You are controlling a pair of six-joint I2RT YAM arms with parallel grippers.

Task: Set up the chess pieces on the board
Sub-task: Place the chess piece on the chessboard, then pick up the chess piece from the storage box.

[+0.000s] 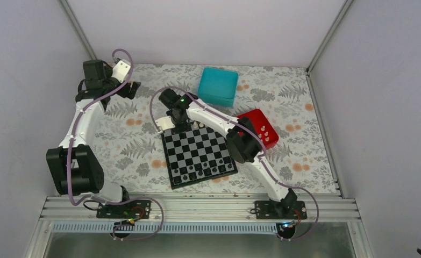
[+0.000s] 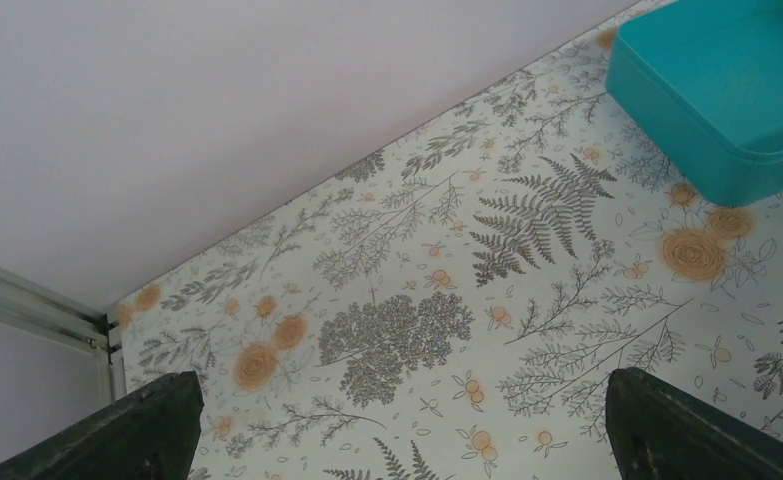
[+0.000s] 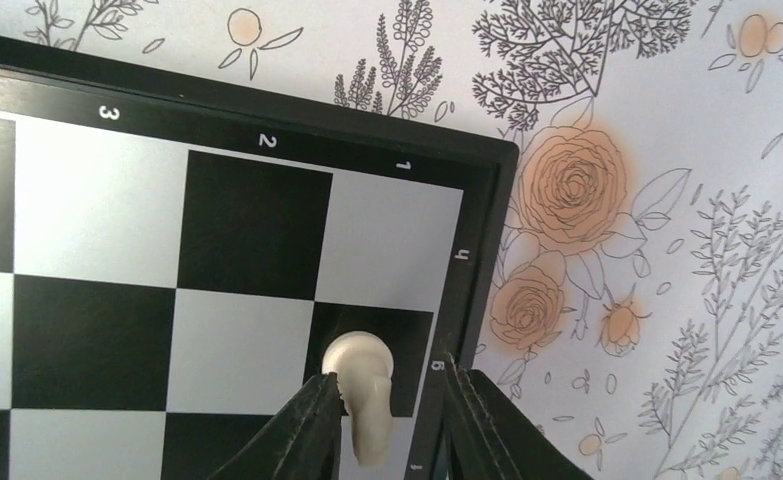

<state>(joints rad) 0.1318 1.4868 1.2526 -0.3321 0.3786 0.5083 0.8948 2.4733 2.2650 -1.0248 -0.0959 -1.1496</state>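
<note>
The board (image 1: 200, 156) lies in the middle of the table, with a few white chess pieces (image 1: 197, 124) along its far edge. My right gripper (image 1: 178, 124) hovers over the board's far left corner. In the right wrist view a cream chess piece (image 3: 362, 390) stands on a black square by the board's (image 3: 97, 200) border. My right gripper (image 3: 390, 370) straddles it: one finger touches the piece, the other stands apart from it, so the jaws are open. My left gripper (image 2: 399, 385) is wide open over bare tablecloth, holding nothing.
A teal box (image 1: 218, 86) (image 2: 727, 90) sits at the back of the table. A red tray (image 1: 259, 129) with small white pieces stands right of the board. Dark pieces (image 1: 202, 171) line the board's near edge. Walls enclose the table.
</note>
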